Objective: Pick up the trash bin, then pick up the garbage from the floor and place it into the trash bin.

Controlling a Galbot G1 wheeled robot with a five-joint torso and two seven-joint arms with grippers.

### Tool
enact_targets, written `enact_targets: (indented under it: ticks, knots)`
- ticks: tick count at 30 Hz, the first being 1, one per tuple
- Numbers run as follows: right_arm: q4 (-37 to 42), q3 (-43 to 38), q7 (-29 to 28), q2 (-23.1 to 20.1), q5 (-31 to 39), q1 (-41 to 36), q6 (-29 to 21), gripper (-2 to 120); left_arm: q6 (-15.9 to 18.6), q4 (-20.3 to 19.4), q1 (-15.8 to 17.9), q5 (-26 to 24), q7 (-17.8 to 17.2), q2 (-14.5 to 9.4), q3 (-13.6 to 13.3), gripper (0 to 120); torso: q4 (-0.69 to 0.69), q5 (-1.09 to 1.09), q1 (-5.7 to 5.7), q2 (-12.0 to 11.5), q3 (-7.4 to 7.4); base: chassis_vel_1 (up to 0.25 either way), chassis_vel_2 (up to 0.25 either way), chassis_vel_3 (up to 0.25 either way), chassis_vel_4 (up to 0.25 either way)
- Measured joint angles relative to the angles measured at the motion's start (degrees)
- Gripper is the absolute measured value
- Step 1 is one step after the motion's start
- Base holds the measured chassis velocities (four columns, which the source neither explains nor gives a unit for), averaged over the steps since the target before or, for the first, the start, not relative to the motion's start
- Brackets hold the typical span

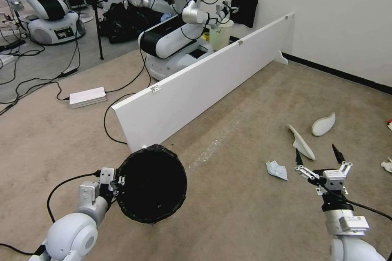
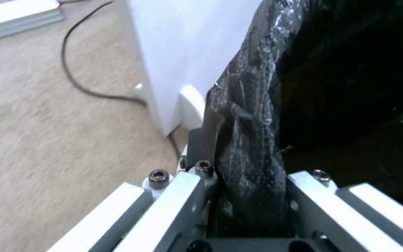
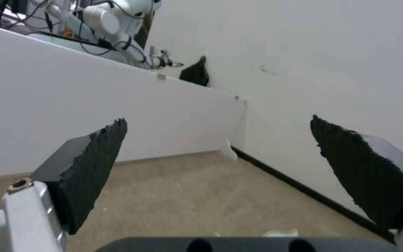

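Trash bin in left claw

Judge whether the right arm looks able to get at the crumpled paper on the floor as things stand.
Probably yes. The right gripper is open, holds nothing and hangs just beside the paper, with bare carpet between them. The left gripper holds the bin well clear.

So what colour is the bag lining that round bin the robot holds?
Black, a crinkled plastic bag with a slight sheen, clearest in the left wrist view.
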State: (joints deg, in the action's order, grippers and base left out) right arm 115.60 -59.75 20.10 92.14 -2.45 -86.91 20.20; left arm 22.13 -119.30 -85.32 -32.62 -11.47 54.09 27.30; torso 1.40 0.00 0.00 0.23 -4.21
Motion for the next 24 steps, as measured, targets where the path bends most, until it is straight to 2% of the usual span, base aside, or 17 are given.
enact_targets:
  ticks: [4, 6, 10, 14, 16, 17, 19, 20, 22, 23, 24]
  knots:
    - [1.14, -0.63, 0.00, 0.00, 0.01, -0.94, 0.06, 100, -1.10, -0.53, 0.11, 1.24, 1.03, 0.02, -0.12, 2, 0.00, 0.00, 0.00, 0.00, 0.00, 0.000, 0.000, 0.000, 0.000]
    - [2.46, -1.52, -0.06, 0.00, 0.01, -1.82, 0.12, 100, -2.44, -0.59, 0.13, 4.22, 3.24, -0.04, -0.10, 2, 0.00, 0.00, 0.00, 0.00, 0.00, 0.000, 0.000, 0.000, 0.000]
    - [3.99, -3.02, -0.70, 0.00, 0.15, -2.56, 0.07, 100, -3.40, -0.87, 0.29, 5.59, 4.55, -0.16, -0.21, 2, -0.01, 0.01, 0.00, 0.00, 0.00, 0.000, 0.000, 0.000, 0.000]
    - [5.88, -6.61, -2.67, 0.00, 1.22, -3.53, -0.54, 100, -3.89, -1.08, 1.76, 5.93, 5.34, -1.01, -2.12, 2, -0.01, 0.01, 0.00, 0.00, 0.00, 0.000, 0.000, 0.000, 0.000]
    - [8.14, -10.37, -3.88, 0.00, 2.82, -4.55, -1.73, 100, -4.31, -0.60, 4.51, 5.90, 6.10, -2.31, -4.62, 2, 0.00, 0.02, 0.00, 0.00, 0.00, 0.000, 0.000, 0.000, 0.000]
    - [8.14, -10.37, -3.88, 0.00, 2.82, -4.55, -1.73, 100, -4.31, -0.60, 4.51, 5.90, 6.10, -2.31, -4.62, 2, 0.00, 0.02, 0.00, 0.00, 0.00, 0.000, 0.000, 0.000, 0.000]
    - [9.99, -14.36, -4.19, 0.00, 3.87, -4.93, -2.27, 100, -5.19, 0.71, 8.92, 5.39, 7.04, -3.37, -7.77, 2, 0.00, -0.02, 0.00, 0.00, 0.00, 0.000, 0.000, 0.000, 0.000]
    - [9.99, -14.36, -4.19, 0.00, 3.87, -4.93, -2.27, 100, -5.19, 0.71, 8.92, 5.39, 7.04, -3.37, -7.77, 2, 0.00, -0.02, 0.00, 0.00, 0.00, 0.000, 0.000, 0.000, 0.000]
    - [10.82, -17.32, -5.17, 0.00, 4.43, -5.09, -2.47, 100, -5.85, 2.15, 14.68, 4.13, 6.50, -3.91, -11.14, 2, 0.01, -0.01, 0.00, 0.00, 0.00, 0.000, 0.000, 0.000, 0.000]
    - [10.82, -17.32, -5.17, 0.00, 4.43, -5.09, -2.47, 100, -5.85, 2.15, 14.68, 4.13, 6.50, -3.91, -11.14, 2, 0.01, -0.01, 0.00, 0.00, 0.00, 0.000, 0.000, 0.000, 0.000]
    - [11.14, -18.08, -5.66, 0.00, 4.78, -5.35, -2.63, 100, -6.03, 2.36, 16.30, 3.60, 6.03, -4.02, -12.05, 2, 0.02, 0.00, 0.00, 0.00, 0.00, 0.000, 0.000, 0.000, 0.000]
